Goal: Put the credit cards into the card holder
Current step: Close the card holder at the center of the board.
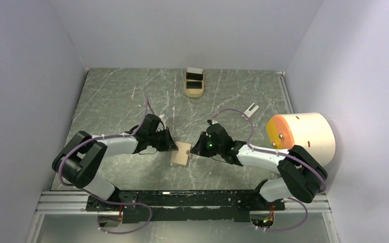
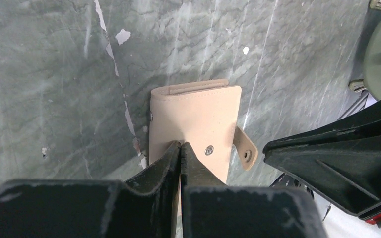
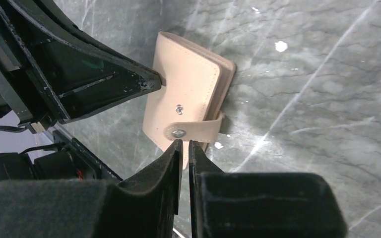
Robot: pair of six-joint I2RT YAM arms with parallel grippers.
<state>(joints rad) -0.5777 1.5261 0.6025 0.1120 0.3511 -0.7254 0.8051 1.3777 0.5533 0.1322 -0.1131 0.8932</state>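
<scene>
Three walls, is it, and what are you working on? the desk asks.

Yes, I answer: pale grey walls (image 1: 182,30) on the left, the far side and the right. My table (image 1: 111,101) is a dark grey-green, veined like stone, with white scratches and chips. A metal rail (image 1: 182,195) runs along the near edge by my arm bases.

What else is out there?

A tan tray (image 1: 194,94) at the far middle holds the credit cards (image 1: 194,81), black ones and a pale one. A small white forked piece (image 1: 251,109) lies towards the far right. A cream drum (image 1: 304,134) with an orange face is at the right side.

And the card holder (image 1: 181,154)?

Mid-table, folded closed, between my left gripper (image 2: 180,145) and my right gripper (image 3: 184,143). From above, its long axis runs near to far, with the far end leaning slightly right. Its tab (image 3: 193,130) lies at the long right side, by my right fingertips, off the stud (image 3: 179,106) on the face.

Grips?

The left is clenched, tips meeting on the holder's face. I cannot tell whether any leather is caught between them. The right shows a thin slit with a sliver of tan in it. Whether it truly grips, I cannot tell.
</scene>
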